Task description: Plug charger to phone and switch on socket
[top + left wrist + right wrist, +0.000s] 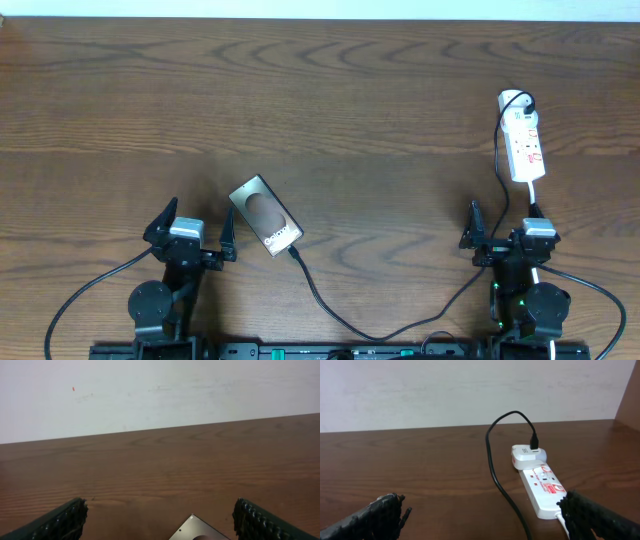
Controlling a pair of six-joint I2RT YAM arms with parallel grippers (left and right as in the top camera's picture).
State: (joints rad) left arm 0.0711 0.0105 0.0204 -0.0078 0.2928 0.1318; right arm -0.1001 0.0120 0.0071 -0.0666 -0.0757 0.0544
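Observation:
The phone (265, 215) lies tilted on the wooden table, just right of my left gripper (193, 230); its far corner (197, 531) shows low between that gripper's wide-open fingers. The charger cable (325, 305) runs from the phone's near end along the front edge. It comes up behind my right gripper (505, 232) to a white adapter (527, 455) on the socket (523, 140). Whether its tip sits inside the phone I cannot tell. The socket (542, 487) lies ahead of my right gripper (482, 505), beside its right finger. Both grippers are open and hold nothing.
The table (330, 100) is dark brown wood and ends at a pale wall (160, 395) at the back. The socket's white cord (535, 200) runs toward the right arm's base. Thick black robot cables (75, 300) curl at the front corners.

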